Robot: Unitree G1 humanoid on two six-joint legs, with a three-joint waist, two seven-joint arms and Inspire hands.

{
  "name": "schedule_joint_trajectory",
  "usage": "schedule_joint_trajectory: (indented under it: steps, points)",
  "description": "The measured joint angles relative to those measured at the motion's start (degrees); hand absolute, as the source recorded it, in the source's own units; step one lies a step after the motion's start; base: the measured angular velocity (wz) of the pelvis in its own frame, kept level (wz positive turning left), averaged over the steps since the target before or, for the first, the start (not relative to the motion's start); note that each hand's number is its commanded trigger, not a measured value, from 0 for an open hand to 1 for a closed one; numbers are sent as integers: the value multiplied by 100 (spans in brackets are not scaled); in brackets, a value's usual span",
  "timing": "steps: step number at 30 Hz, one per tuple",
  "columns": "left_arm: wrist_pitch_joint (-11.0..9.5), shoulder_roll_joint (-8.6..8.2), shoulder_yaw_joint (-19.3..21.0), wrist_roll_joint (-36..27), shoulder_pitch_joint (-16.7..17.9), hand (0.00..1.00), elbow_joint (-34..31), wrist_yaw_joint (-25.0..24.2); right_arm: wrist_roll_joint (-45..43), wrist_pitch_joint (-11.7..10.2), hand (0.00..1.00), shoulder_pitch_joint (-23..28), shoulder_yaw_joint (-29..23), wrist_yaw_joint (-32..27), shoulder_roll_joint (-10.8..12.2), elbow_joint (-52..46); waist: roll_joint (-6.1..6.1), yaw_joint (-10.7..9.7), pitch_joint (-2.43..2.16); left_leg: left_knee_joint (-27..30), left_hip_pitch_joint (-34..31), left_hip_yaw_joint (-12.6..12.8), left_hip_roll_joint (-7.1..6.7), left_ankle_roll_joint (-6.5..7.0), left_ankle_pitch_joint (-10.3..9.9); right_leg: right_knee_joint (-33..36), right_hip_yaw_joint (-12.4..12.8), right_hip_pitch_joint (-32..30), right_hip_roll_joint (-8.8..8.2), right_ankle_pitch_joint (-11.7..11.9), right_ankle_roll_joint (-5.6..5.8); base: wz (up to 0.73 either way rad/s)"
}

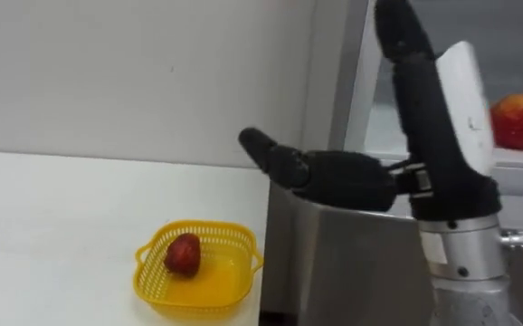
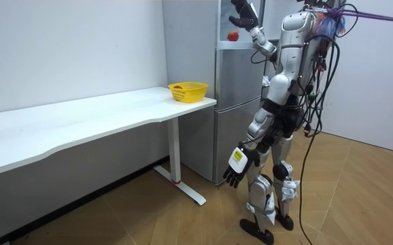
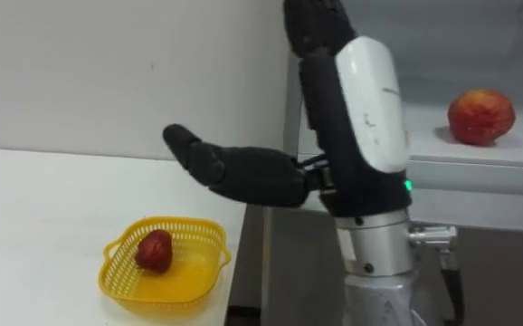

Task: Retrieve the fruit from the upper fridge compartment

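A red apple lies on a white shelf inside the open upper fridge, to the right of my raised right hand. That hand is held upright in front of the fridge with its fingers straight and its thumb stretched out to the left. It is open, holds nothing and is apart from the apple. In the room view I stand facing the grey fridge with the right hand lifted to the upper compartment, where the apple shows as a small red spot. My left hand hangs relaxed at my side.
A yellow plastic basket with a red fruit in it stands on the white table, close to the table's right end beside the fridge. A plain wall runs behind the table.
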Motion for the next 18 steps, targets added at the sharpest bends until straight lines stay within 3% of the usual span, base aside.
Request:
schedule_joint_trajectory:
  steps: [7,12,18]
  points:
    - [-3,0,121,2,64,0,42,-21,516,-170,0,141,-759,-260,-45,7,-115,-236,4,-7,46,51,32,-7,-4,-2,76,38,2,2,-4,-4]
    - [-2,-3,285,1,167,0,42,-19,743,-146,0,337,-1225,-394,-221,26,-138,-370,3,-1,14,54,32,-7,-4,0,68,14,3,5,-4,0]
    - [29,-37,290,1,252,0,42,-14,800,-142,0,337,-1703,-472,-270,60,-148,-467,-16,0,-4,66,37,-9,-5,7,53,-52,-7,5,-4,0]
